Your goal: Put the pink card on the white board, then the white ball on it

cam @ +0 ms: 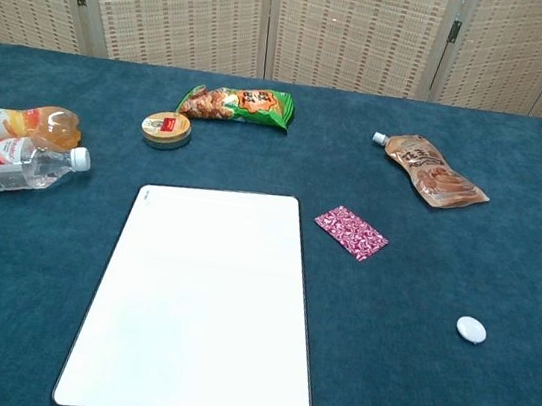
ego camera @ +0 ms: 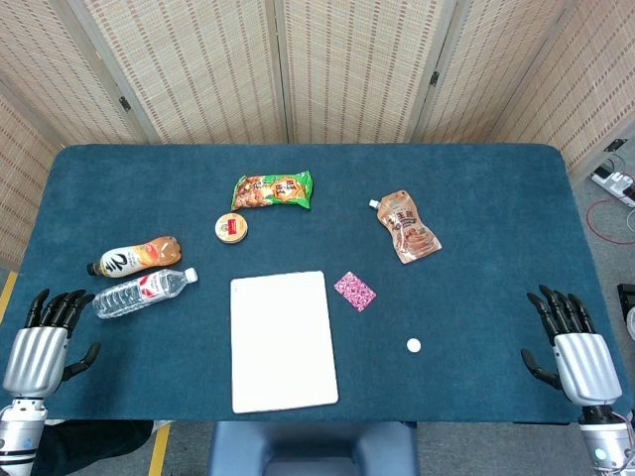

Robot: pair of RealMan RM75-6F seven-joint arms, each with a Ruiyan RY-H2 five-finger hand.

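My left hand and right hand hover spread and empty over the dark-blue cloth worktop, woven folding screens standing behind.

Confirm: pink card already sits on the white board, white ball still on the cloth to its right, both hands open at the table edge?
Not quite. The pink card is not on the white board; the chest view shows it on the blue cloth just off the board's upper right corner. The rest holds: white ball lies on the cloth, left hand and right hand are open.
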